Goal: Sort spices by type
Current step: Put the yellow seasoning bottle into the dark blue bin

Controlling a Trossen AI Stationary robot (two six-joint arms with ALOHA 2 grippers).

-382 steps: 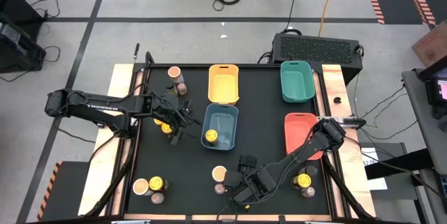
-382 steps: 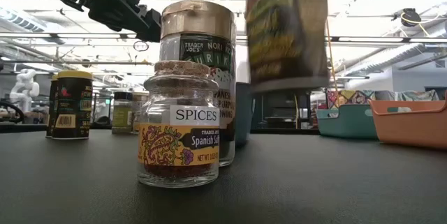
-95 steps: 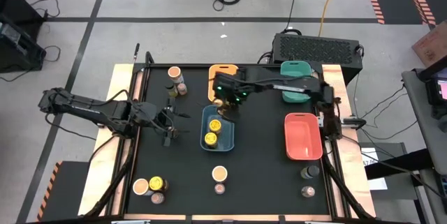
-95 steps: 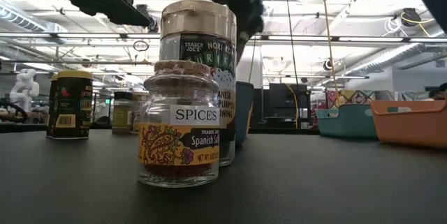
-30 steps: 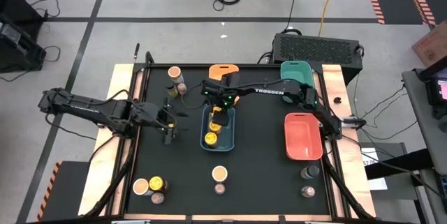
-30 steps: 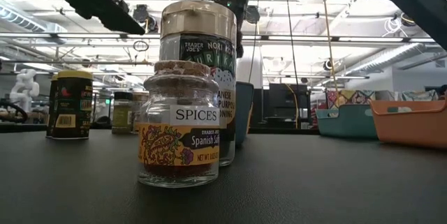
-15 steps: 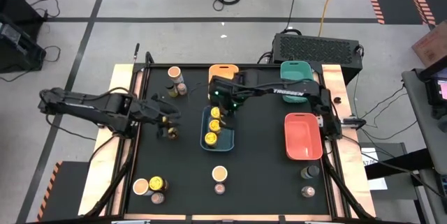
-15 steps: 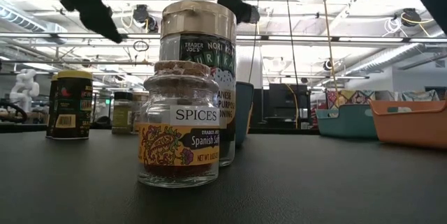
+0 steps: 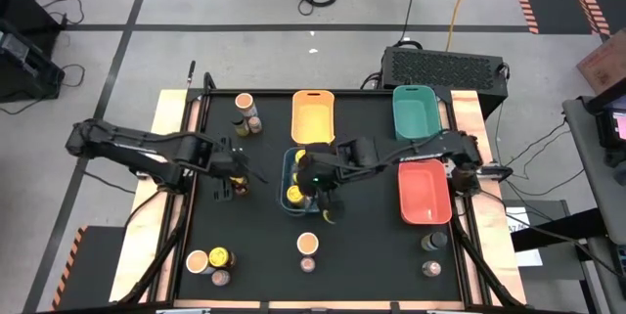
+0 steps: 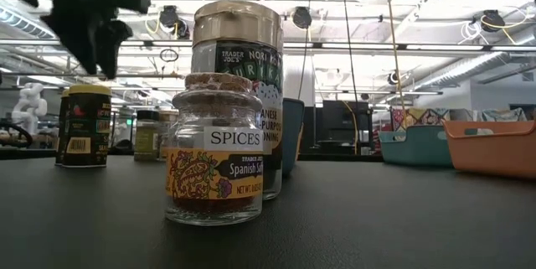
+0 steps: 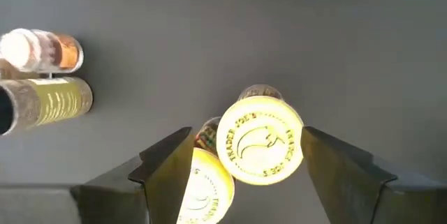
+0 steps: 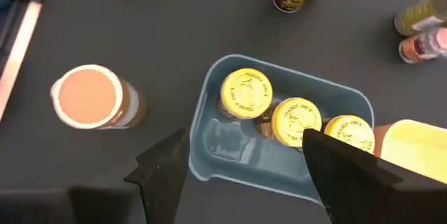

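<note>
While three yellow-lidded jars [image 12: 246, 92] already stand in the blue tray [image 12: 209, 147] mid-table, sorting of that type looks about halfway along. Right gripper [image 9: 326, 208] hangs over the tray's near edge, jaws apart with nothing between them in its wrist view; judged to be between placements. Left gripper [image 9: 238, 183] sits above the left half of the table, jaws spread either side of a yellow-lidded jar [image 11: 260, 144]; a second yellow lid [image 11: 202, 189] is just beside it. Whether the fingers touch the jar I cannot tell. Next move likely calls for closing squarely on that one jar without catching its neighbour, then carrying it to the blue tray. Left wrist view alone shows the two lids crowded together; the high view hides them under the arm. Low view gives two near-edge jars up close: a cork-topped Spices jar [image 10: 213, 164] touching or just in front of a taller gold-lidded jar [image 10: 239, 51].
</note>
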